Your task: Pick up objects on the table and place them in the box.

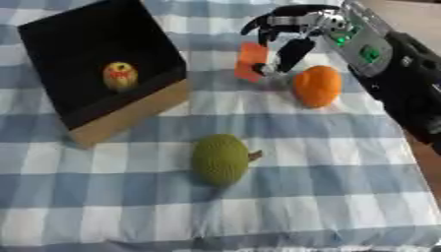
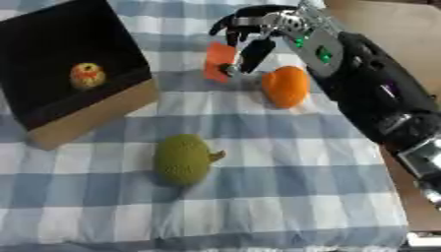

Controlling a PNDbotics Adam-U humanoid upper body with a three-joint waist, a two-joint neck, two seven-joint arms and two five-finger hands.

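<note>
My right hand reaches in from the upper right and hangs over the far middle of the table. Its fingers curl down over a small flat orange-red piece, and the thumb tip touches that piece's right edge, so the hand is pinched on it. An orange fruit lies just to the right, under my forearm's edge. On the cloth in the middle rests a green round knitted fruit with a short stem. The black box stands at the upper left, and a small yellow-and-red fruit lies inside it. My left hand is out of sight.
A blue-and-white checked cloth covers the table. The table's right edge runs under my right forearm. The box has a tan cardboard front wall facing the green fruit.
</note>
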